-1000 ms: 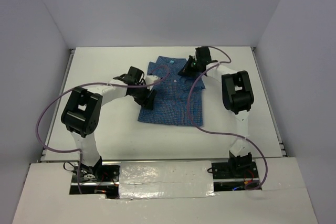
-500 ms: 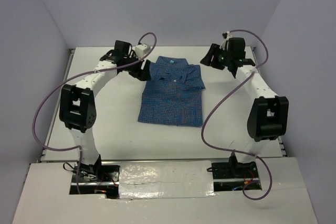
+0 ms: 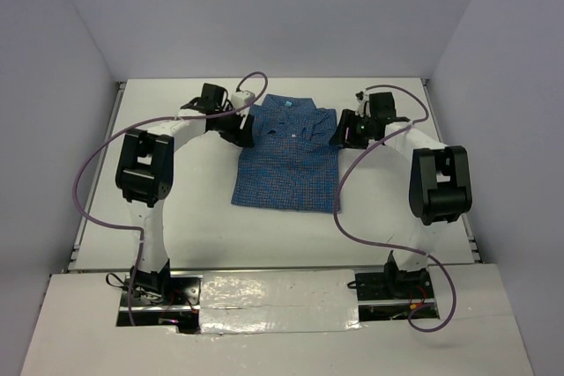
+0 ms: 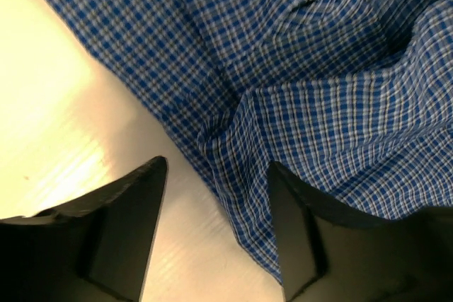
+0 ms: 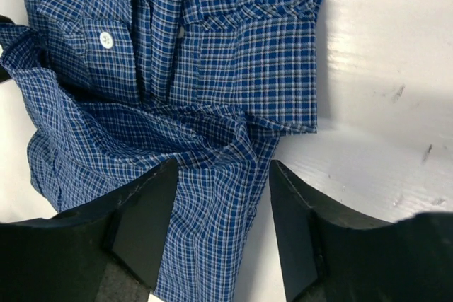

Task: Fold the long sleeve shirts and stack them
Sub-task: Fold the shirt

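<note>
Honestly, left hand (image 4: 216, 166) and right hand (image 5: 223, 164) gape empty over the shirt (image 3: 289, 165), so pinching one layer could wreck the fold.

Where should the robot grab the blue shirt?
Probably the shirt at its side edges near the collar, left tool and right tool each coming from its own side. It lies flat, but there the cloth bunches into folds that open tools can pinch.

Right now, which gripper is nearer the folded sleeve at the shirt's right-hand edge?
Right. The right gripper hovers open just short of that folded sleeve; the left gripper sits open at the shirt's opposite edge.
</note>
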`<state>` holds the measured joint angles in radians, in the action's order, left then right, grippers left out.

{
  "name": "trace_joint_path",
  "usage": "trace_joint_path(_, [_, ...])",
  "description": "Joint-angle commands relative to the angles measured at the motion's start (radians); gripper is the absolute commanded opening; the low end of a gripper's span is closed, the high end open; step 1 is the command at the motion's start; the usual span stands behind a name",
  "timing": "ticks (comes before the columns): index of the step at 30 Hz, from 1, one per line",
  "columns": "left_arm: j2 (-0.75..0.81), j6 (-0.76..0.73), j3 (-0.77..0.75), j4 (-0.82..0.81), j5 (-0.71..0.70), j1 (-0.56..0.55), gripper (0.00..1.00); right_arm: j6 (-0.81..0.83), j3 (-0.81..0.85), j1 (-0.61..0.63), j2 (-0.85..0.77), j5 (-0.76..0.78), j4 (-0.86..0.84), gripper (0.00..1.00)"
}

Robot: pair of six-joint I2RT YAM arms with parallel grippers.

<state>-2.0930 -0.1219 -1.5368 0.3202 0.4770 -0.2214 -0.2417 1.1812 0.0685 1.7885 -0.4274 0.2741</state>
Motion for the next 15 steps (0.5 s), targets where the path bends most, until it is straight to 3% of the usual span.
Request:
trace_joint_path(1, [0.025, 0.021, 0.009, -0.084, 0.067, -0.004, 0.69, 0.001, 0.011, 0.010, 0.017, -0.039, -0.076, 0.61])
trace_joint_path(4, [0.039, 0.004, 0.043, -0.101, 0.091, -0.015, 0.61, -0.005, -0.009, 0.011, 0.018, -0.042, -0.102, 0.60])
trace_joint_path(7, [0.007, -0.005, 0.037, -0.084, 0.086, -0.021, 0.43, -0.007, 0.004, 0.013, 0.040, -0.045, -0.104, 0.61])
trace_joint_path(11, [-0.013, 0.001, 0.007, -0.070, 0.077, -0.021, 0.33, -0.014, 0.017, 0.022, 0.052, -0.054, -0.113, 0.63])
trace_joint_path(14, [-0.004, 0.008, 0.003, -0.095, 0.072, -0.021, 0.17, -0.036, 0.017, 0.039, 0.083, -0.097, -0.141, 0.61])
trace_joint_path(15, [-0.001, 0.011, 0.000, -0.095, 0.074, -0.024, 0.07, -0.039, 0.018, 0.043, 0.101, -0.097, -0.145, 0.61])
